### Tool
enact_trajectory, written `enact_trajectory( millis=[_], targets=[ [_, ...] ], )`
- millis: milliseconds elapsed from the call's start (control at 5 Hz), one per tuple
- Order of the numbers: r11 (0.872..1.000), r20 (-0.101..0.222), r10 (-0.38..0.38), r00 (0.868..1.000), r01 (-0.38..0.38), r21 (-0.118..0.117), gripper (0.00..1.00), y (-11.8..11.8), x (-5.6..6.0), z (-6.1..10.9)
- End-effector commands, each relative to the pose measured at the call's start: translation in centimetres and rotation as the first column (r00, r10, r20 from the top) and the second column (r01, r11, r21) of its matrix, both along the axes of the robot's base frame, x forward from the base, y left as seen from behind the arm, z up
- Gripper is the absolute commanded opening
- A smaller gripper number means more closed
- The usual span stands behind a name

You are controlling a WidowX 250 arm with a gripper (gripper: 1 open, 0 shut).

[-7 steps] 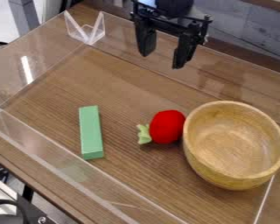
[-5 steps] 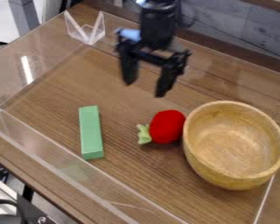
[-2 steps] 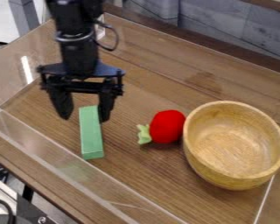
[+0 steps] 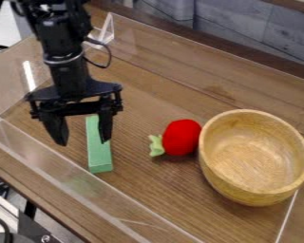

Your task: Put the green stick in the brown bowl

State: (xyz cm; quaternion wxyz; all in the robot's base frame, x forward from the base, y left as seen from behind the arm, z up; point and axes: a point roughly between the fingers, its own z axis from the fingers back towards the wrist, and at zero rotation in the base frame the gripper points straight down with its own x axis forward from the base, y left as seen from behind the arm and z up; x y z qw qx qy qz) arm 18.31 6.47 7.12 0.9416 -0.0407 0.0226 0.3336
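**Pre-grasp alignment over the green stick**

Tool [image 4: 76, 124] poised above the upper end of the green stick [image 4: 100, 144], pointing straight down, fingers spread wide apart and holding nothing. One finger to the left of the stick, the other at its right edge, so that the stick's narrow width falls between them. Judged reason for this stance: closing across the short dimension gives a firm, centred grip on a slim block, whereas closing along its length would not fit the spread. Contact with the stick not confirmed from this view; fingertips appear just above or level with its top face.

Green stick lying flat on the wooden tabletop [image 4: 180, 95], left of centre, inside the clear-walled enclosure. Long axis running from far to near in the view, near end angled slightly to the right. Far end partly hidden behind the tool.

Brown bowl [image 4: 254, 155] upright and empty at the right, well apart from the stick. Red strawberry toy [image 4: 179, 137] with green leaves resting between stick and bowl, just beside the bowl's left rim.

Task stage, as judged: grasp not yet made; stick not yet lifted. Likely hazard on transfer: the strawberry toy sitting in the direct line from stick to bowl, so a lift clear of it advisable before travel.
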Motion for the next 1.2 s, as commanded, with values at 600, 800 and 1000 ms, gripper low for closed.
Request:
enact_trajectory(
  millis=[600, 800, 1000],
  targets=[
    [0.999, 0.059, 0.053, 0.997, -0.053, 0.0, 1.0, 1.6, 0.9, -1.9],
    [0.996, 0.064, 0.093, 0.994, -0.093, 0.0, 1.0, 1.1, 1.0, -2.2],
    [0.992, 0.066, 0.127, 0.99, -0.127, 0.002, 1.0, 1.1, 1.8, -3.5]
  ],
)
